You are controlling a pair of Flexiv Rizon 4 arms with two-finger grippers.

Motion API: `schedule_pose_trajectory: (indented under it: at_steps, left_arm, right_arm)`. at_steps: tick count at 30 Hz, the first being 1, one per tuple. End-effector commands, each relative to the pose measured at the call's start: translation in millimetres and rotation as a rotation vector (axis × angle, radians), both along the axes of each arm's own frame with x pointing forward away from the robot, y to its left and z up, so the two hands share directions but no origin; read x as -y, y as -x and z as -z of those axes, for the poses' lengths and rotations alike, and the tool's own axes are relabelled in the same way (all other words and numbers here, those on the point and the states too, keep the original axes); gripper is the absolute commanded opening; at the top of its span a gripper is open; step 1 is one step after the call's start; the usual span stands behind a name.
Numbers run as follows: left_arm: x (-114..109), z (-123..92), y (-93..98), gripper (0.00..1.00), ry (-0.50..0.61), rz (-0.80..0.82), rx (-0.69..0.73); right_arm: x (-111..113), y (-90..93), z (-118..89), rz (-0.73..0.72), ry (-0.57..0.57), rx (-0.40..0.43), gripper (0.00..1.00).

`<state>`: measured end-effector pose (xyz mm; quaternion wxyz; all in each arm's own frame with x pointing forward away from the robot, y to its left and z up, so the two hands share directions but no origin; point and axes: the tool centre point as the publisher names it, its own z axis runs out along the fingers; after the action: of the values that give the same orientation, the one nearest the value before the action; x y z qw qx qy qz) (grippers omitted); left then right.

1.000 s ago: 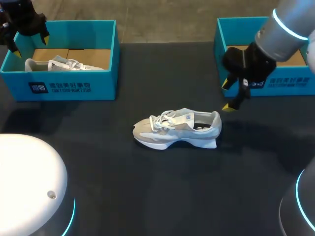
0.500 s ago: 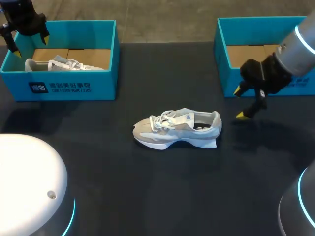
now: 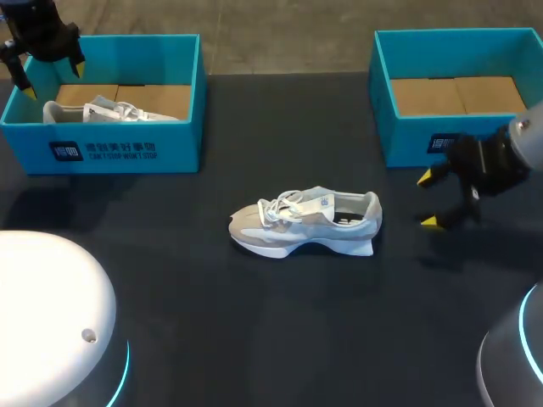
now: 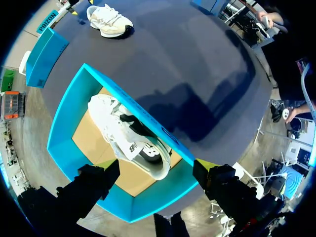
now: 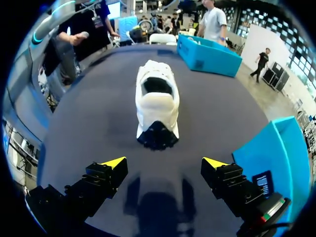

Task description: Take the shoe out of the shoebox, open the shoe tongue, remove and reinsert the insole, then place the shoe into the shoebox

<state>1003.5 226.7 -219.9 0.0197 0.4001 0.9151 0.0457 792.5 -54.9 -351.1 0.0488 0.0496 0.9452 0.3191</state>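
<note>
A white and grey shoe (image 3: 305,222) stands upright on the dark table (image 3: 254,322), toe to the left, heel to the right. My right gripper (image 3: 431,200) hangs open just right of its heel, low over the table. From the right wrist the shoe (image 5: 157,103) lies ahead of the open gripper (image 5: 165,162), heel toward it. A second white shoe (image 3: 110,111) lies in the left teal shoebox (image 3: 106,102). My left gripper (image 3: 49,75) hovers open above that box's far left corner; its wrist view looks down on this shoe (image 4: 129,138) in the box (image 4: 64,133).
An empty teal shoebox (image 3: 458,93) with a cardboard floor stands at the back right, just behind my right gripper. A white dome with a blue ring (image 3: 51,322) fills the near left corner. Open tabletop lies in front of the shoe.
My right gripper has swung right and down, away from the shoe's heel and off the right box's front, staying open. The left arm and both shoes are unmoved.
</note>
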Motion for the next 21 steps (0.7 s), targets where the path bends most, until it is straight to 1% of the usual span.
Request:
schedule_pose_trajectory:
  at_steps: [1, 5, 11, 18, 21]
  left_arm:
    - [0.1, -0.8, 1.3, 1.0, -0.002, 0.0, 0.001]
    - [0.1, -0.8, 1.3, 1.0, -0.002, 0.0, 0.001]
    - [0.1, -0.8, 1.3, 1.0, -0.002, 0.0, 0.001]
    - [0.1, -0.8, 1.3, 1.0, -0.002, 0.0, 0.001]
    - [0.1, -0.8, 1.3, 1.0, -0.002, 0.0, 0.001]
  right_arm:
    - [-0.1, -1.3, 16.7, -0.036, -0.108, 0.002, 1.0]
    - [-4.8, -2.5, 25.2, -0.017, -0.146, -0.018, 1.0]
    - [-17.4, -3.7, 34.4, -0.012, -0.203, -0.012, 1.0]
    - [-26.7, -4.2, 41.3, -0.019, -0.232, -0.004, 1.0]
    - [-30.3, -5.3, 44.6, -0.013, -0.228, -0.024, 1.0]
